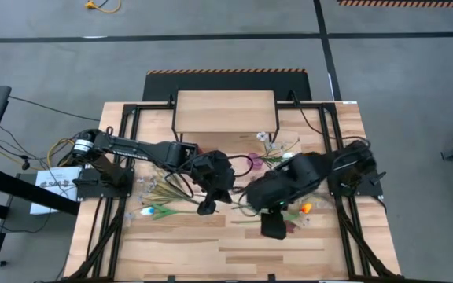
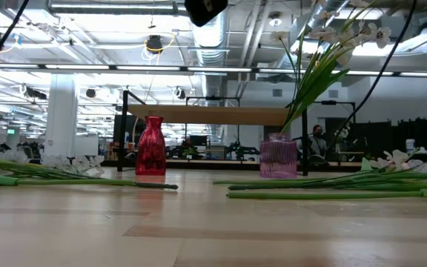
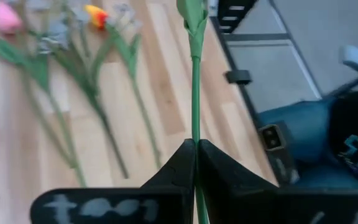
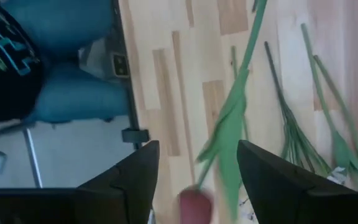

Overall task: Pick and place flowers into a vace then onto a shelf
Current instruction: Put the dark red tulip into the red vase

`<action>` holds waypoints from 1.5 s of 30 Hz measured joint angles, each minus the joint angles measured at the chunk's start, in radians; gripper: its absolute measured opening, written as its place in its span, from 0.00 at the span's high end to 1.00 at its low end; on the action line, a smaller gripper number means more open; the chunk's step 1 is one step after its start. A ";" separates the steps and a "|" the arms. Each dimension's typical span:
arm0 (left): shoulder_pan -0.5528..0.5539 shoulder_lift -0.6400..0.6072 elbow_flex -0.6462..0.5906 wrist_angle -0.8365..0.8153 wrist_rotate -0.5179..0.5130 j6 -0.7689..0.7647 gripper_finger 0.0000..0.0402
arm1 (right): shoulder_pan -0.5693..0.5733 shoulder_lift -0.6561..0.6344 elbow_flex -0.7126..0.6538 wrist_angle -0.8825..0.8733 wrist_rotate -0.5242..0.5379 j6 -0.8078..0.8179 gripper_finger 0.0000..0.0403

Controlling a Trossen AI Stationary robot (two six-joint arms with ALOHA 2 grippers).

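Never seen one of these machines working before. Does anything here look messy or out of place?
Mostly the flowers: many lie flat and scattered across the table rather than standing in vases. Only the purple vase holds a spray; the red vase stands empty.

red vase [image 2: 151, 145]: glossy red
pink vase [image 2: 279, 160]: translucent pink, ribbed
stems [image 2: 325, 194]: green
blossoms [image 2: 362, 31]: white
surface [image 1: 234, 244]: light wood strips
shelf [image 1: 225, 111]: pale wood
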 joint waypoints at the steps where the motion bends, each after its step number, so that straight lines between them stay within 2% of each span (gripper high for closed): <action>1: 0.002 -0.007 0.000 -0.009 -0.017 0.000 1.00 | 0.003 -0.019 0.000 0.008 0.010 0.013 0.49; 7: 0.018 -0.101 0.000 0.003 -0.082 -0.006 1.00 | 0.041 -0.128 0.000 0.034 0.150 0.041 0.53; 11: 0.008 -0.218 -0.002 0.016 -0.167 0.000 1.00 | 0.099 -0.191 0.000 0.028 0.303 0.041 0.56; 16: -0.023 -0.410 -0.093 0.150 -0.341 0.044 1.00 | 0.201 -0.238 0.000 0.004 0.561 0.041 0.60; 18: -0.032 -0.497 -0.160 0.250 -0.406 0.065 1.00 | 0.244 -0.247 0.000 -0.006 0.669 0.042 0.62; 21: -0.030 -0.620 -0.279 0.398 -0.427 0.075 1.00 | 0.294 -0.249 0.000 -0.004 0.767 0.038 0.65; 29: 0.007 -0.861 -0.658 0.739 -0.473 0.119 1.00 | 0.334 -0.248 0.000 -0.004 0.819 0.072 0.72; 37: 0.011 -1.000 -1.094 1.339 -0.474 0.210 1.00 | 0.390 -0.248 0.000 -0.004 0.938 0.106 0.73; 41: 0.025 -1.015 -1.224 1.477 -0.470 0.234 1.00 | 0.399 -0.244 -0.017 -0.004 1.044 0.215 0.73; 45: 0.074 -1.026 -1.254 1.488 -0.417 0.203 1.00 | 0.397 -0.240 -0.086 -0.003 1.176 0.461 0.73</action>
